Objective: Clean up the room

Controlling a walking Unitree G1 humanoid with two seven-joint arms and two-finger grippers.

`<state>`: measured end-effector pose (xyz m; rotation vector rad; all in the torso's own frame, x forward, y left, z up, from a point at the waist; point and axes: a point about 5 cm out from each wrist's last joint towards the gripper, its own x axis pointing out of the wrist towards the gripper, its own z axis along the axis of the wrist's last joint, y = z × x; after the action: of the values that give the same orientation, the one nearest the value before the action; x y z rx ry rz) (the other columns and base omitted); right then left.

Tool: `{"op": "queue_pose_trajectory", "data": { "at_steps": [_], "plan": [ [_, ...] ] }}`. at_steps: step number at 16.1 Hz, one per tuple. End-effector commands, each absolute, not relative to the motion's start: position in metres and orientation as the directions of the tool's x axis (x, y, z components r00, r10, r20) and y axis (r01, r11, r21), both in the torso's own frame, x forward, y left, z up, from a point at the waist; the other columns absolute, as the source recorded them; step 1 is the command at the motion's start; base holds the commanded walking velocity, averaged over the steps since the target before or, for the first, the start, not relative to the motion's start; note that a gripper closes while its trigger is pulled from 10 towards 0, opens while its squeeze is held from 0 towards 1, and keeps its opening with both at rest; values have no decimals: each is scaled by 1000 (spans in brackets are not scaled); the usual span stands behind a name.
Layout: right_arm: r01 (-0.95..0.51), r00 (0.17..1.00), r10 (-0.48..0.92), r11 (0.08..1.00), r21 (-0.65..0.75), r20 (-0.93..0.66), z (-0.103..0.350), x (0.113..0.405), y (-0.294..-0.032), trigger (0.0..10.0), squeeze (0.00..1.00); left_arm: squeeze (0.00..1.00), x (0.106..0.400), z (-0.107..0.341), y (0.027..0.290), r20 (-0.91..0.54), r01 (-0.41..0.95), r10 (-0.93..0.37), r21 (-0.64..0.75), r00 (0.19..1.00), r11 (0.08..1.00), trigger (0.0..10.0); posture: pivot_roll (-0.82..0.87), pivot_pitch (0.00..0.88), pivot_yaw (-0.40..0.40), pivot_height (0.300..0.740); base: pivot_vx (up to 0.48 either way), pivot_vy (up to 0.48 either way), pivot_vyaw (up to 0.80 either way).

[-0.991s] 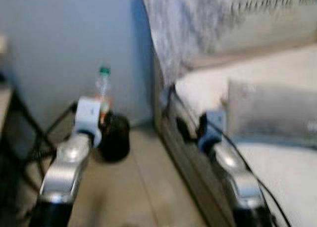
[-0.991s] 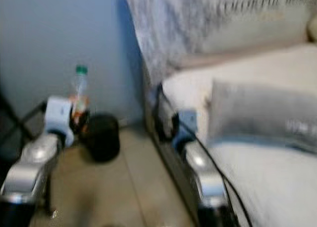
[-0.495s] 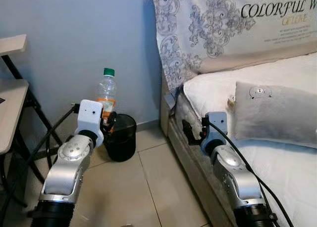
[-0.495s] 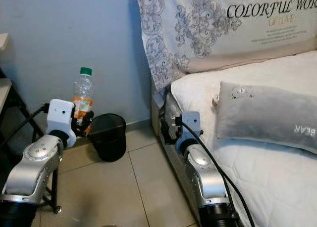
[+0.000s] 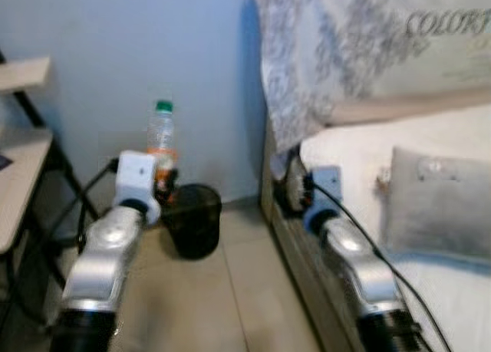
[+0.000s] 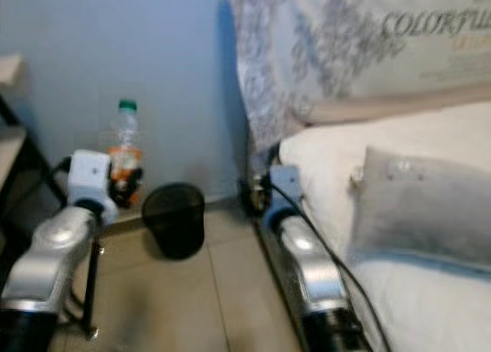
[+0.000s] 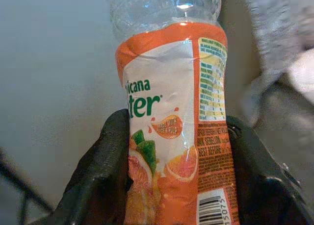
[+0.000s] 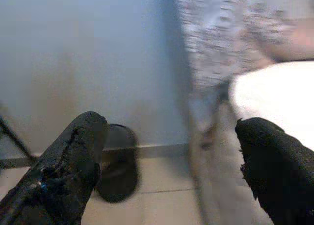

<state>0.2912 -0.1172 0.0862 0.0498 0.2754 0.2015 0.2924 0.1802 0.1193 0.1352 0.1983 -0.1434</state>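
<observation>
At the far left a pale wooden table on thin black legs (image 5: 19, 176) stands against the blue-grey wall (image 5: 115, 53). Next to it the left gripper (image 7: 176, 181) is raised in front of the wall, its two black fingers (image 7: 105, 156) clenched on either side of a clear plastic bottle with a green cap and an orange fruit label (image 5: 160, 141). The bottle stands upright in that grip, held above the tiled floor (image 6: 222, 291) and just beside a small round black waste bin (image 5: 192, 220), a little higher than its rim. Further right, the right gripper (image 8: 171, 151) hovers low by the edge of the white bed (image 5: 345, 152), fingers spread wide apart and holding nothing. A patterned grey-and-cream pillow with printed lettering (image 6: 360, 37) leans at the head of the bed, and a small grey cushion (image 6: 426, 206) lies on the mattress at the far right.
</observation>
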Motion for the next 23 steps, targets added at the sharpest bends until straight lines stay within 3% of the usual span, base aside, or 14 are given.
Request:
{"op": "queue_pose_trajectory", "data": {
  "at_steps": [1,16,23],
  "plan": [
    [-170,950,178,984,52,-258,89,293,-117,10000,0,0,292,122,187,-197,136,-108,139,974,981,10000,15,0,12,740,364,0,0],
    [-195,951,190,981,3,-246,92,299,-115,10000,0,0,297,123,187,-201,142,-111,145,973,979,10000,11,0,13,740,361,0,0],
    [-216,941,212,976,12,-265,88,297,-116,10000,0,0,297,122,186,-209,157,-122,158,970,975,10000,11,0,14,740,358,0,501]
  ]
}}
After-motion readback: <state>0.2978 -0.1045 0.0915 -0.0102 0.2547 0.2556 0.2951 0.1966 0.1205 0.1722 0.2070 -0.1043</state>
